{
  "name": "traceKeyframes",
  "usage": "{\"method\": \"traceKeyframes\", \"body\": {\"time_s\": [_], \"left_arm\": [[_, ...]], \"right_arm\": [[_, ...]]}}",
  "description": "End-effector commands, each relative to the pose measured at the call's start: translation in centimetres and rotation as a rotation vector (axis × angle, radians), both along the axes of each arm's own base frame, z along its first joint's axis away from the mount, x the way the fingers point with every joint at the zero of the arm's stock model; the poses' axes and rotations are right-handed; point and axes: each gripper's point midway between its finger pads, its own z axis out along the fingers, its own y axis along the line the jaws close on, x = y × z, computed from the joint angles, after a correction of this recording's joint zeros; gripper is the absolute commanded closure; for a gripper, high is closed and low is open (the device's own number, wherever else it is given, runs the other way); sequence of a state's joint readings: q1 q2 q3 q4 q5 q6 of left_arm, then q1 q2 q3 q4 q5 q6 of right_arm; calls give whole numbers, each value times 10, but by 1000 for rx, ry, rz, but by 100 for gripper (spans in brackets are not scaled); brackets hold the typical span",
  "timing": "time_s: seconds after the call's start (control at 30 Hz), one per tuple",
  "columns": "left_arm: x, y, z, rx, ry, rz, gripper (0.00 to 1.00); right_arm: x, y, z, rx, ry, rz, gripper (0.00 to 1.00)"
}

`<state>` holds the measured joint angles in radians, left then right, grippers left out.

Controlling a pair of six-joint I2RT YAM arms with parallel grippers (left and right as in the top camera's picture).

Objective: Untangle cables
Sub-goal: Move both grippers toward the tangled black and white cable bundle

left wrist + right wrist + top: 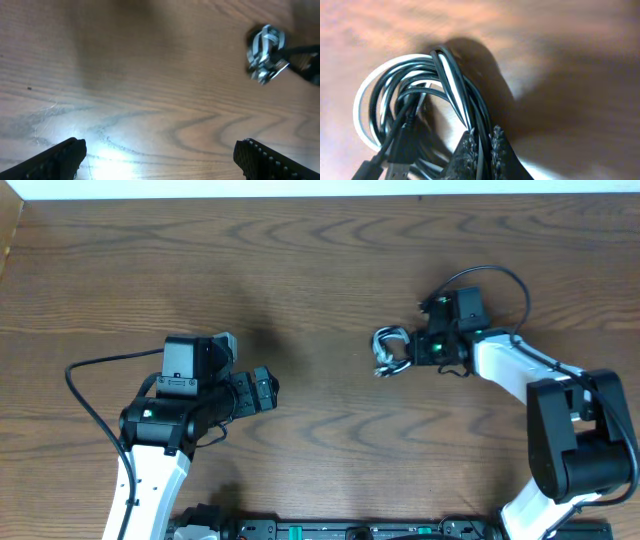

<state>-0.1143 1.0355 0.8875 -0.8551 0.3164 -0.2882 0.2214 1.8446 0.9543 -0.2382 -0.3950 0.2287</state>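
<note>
The cables are a small coiled bundle of one white and some black cords, right of the table's middle. My right gripper is shut on the bundle. In the right wrist view the fingertips pinch black and white strands of the cables, and a black plug end hangs at the lower left. My left gripper is open and empty, left of the bundle and well apart from it. In the left wrist view its fingers frame bare wood, and the cables show at the upper right.
The wooden table stretches to a pale wall edge at the back. A thick black robot cable loops left of the left arm, another arcs above the right arm. The arm bases stand at the front edge.
</note>
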Motion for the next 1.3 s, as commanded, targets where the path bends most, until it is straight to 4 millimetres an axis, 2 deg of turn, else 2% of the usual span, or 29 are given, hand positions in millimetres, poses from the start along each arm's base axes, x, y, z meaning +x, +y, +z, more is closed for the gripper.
{"method": "traceKeyframes", "body": {"time_s": [0.0,0.13,0.2,0.33,0.4,0.43,0.57,0.7,0.77,0.83,0.9,1.07,1.27], "left_arm": [[5,-3,5,-8,-21,-6,2],[10,-3,2,-7,-19,-6,2],[12,-4,-3,-6,-3,-6,2],[17,-6,-16,-10,46,-11,2],[21,-8,-21,-7,55,-23,2],[24,-13,-23,-16,49,-53,2],[35,-42,-24,-78,12,-159,2],[49,-65,-28,-83,-34,-224,4],[56,-77,-32,-87,-55,-256,4],[61,-89,-37,-90,-67,-285,5],[65,-98,-45,-91,-68,-308,7],[69,-116,-75,-91,-17,-334,12],[68,-128,-112,-94,69,-320,16]], "right_arm": [[-30,47,6,171,79,140,99],[-48,73,8,184,95,220,98],[-54,83,8,183,99,249,95],[-67,95,17,183,100,296,71],[-67,97,27,180,78,302,55],[-66,95,33,171,64,298,47],[-60,77,56,71,-11,243,43],[-55,27,75,-171,-87,111,50],[-58,10,91,-218,-116,63,41],[-62,6,108,-201,-146,52,25],[-66,5,124,-174,-175,52,18],[-74,3,150,-143,-233,50,14],[-75,3,151,-141,-236,49,15]]}}
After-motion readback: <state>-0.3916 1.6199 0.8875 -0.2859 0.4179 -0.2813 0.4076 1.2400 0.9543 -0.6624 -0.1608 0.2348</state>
